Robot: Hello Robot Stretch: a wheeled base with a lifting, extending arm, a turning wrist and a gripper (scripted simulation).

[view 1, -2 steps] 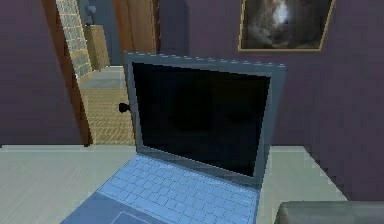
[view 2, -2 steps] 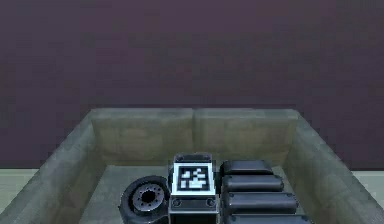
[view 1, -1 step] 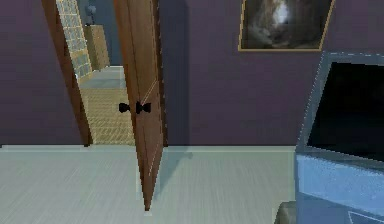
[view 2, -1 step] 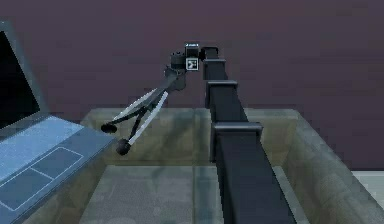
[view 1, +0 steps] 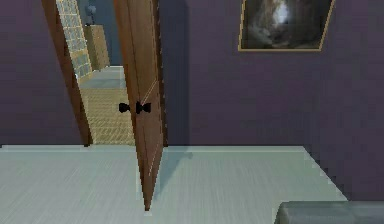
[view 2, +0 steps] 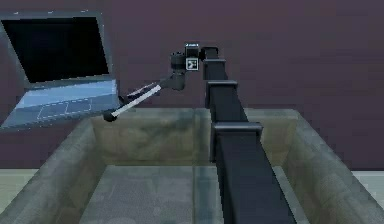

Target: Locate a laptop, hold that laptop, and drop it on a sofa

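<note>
Single-moment record. In the arm side view, one grey-green sofa [view 2: 60,172] is lying beneath the dark arm [view 2: 235,140], its back and two side rests enclosing a mottled seat over which the arm is reaching. One laptop [view 2: 60,65] is hanging at the far end of the gripper [view 2: 115,112], clear of the sofa and in front of the purple wall [view 2: 300,50]; the gripper is therefore holding the laptop, which is sitting above the sofa's back corner at the view's left. The laptop is standing with its lid up, showing a black screen in a blue-grey frame and a pale blue keyboard deck. Two small white squares [view 2: 191,63] are marking the wrist. In the forward view, one brown wooden door [view 1: 140,80] with two black knobs [view 1: 135,107] is standing ajar, and one framed picture [view 1: 285,25] is hanging on the purple wall above a pale floor [view 1: 80,185].
</note>
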